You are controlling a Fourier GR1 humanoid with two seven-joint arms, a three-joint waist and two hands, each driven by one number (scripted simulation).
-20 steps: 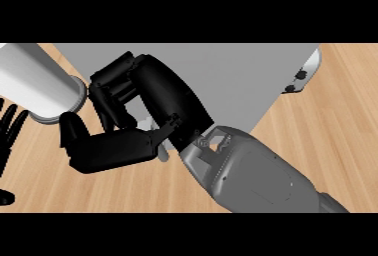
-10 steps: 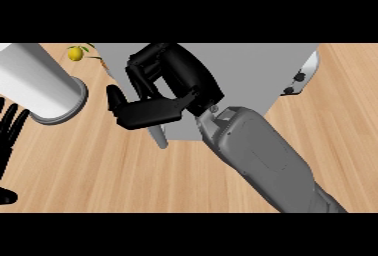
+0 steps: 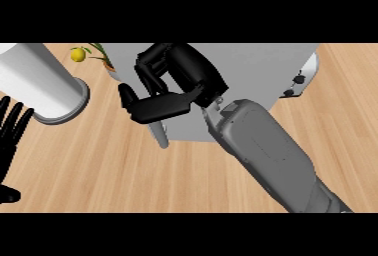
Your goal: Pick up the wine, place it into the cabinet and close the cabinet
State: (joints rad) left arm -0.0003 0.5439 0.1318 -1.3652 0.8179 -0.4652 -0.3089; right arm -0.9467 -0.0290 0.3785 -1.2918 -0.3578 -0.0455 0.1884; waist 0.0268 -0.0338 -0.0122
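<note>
The right hand, fingers curled and holding nothing, has moved farther over the grey cabinet; bare wooden counter lies near.

Black right hand, grey cabinet, pale wood-grain counter, white cylinder, yellow lemon.

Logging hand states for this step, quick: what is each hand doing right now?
Left hand: open, resting at the view's left edge.
Right hand: fingers curled over the cabinet, nothing visibly held.
</note>
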